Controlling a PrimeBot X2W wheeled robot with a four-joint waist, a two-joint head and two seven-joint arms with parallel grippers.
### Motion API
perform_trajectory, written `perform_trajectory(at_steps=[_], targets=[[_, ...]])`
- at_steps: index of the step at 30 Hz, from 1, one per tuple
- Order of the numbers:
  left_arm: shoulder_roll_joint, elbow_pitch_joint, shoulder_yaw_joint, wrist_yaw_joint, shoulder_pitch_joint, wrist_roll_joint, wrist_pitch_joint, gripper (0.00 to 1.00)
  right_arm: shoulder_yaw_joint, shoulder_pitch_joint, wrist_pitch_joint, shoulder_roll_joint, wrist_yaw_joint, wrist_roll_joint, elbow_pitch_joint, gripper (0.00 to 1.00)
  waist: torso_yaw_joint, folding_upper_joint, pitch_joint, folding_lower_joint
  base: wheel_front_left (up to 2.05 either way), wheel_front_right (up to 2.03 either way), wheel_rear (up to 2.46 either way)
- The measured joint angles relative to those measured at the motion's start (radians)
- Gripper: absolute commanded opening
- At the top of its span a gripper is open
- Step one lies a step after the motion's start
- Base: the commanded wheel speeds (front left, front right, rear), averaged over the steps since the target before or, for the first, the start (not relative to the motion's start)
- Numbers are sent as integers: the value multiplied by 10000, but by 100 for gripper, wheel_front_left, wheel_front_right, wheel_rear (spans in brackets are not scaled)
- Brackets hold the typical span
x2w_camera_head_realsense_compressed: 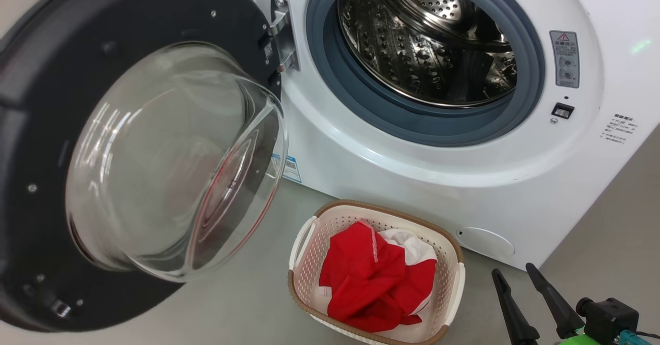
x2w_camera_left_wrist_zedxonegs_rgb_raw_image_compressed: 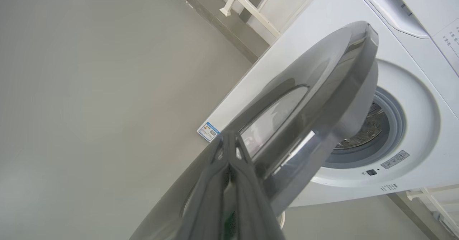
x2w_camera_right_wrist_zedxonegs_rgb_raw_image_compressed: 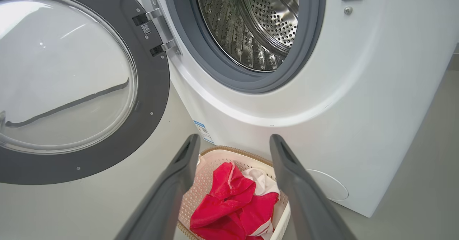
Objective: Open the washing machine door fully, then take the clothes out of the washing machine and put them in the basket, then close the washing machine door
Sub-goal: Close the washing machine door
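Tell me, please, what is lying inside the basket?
The clothes lie bundled inside the basket; they cover most of its bottom, so anything beneath them cannot be seen.

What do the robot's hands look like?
Each is a two-fingered pincer. The right gripper has long, dark grey fingers tapering to blunt tips, mounted on a black block with a green part and a thin dark cable. The left gripper has the same dark, slim fingers.

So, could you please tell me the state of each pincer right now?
Left pincer: closed, empty, by the door.
Right pincer: open, empty.
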Motion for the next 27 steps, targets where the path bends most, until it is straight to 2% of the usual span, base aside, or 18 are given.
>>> perform_trajectory(at_steps=[11, 18, 27], targets=[[-205, -1060, -387, -90, 513, -861, 848, 0, -84, 2, 0, 115, 0, 0, 2, 100, -172, 0, -43, 0, 0, 0, 0], [-357, -2625, -1126, -90, 703, -1636, 1298, 0, -115, 2, 0, 134, 0, 0, 4, 100, -269, 0, -66, 0, 0, 0, 0], [-629, -4284, -2174, -92, 1075, -2121, 978, 0, -115, 2, 0, 153, 0, 0, 4, 100, -442, 0, -73, 0, 0, 0, 0]])
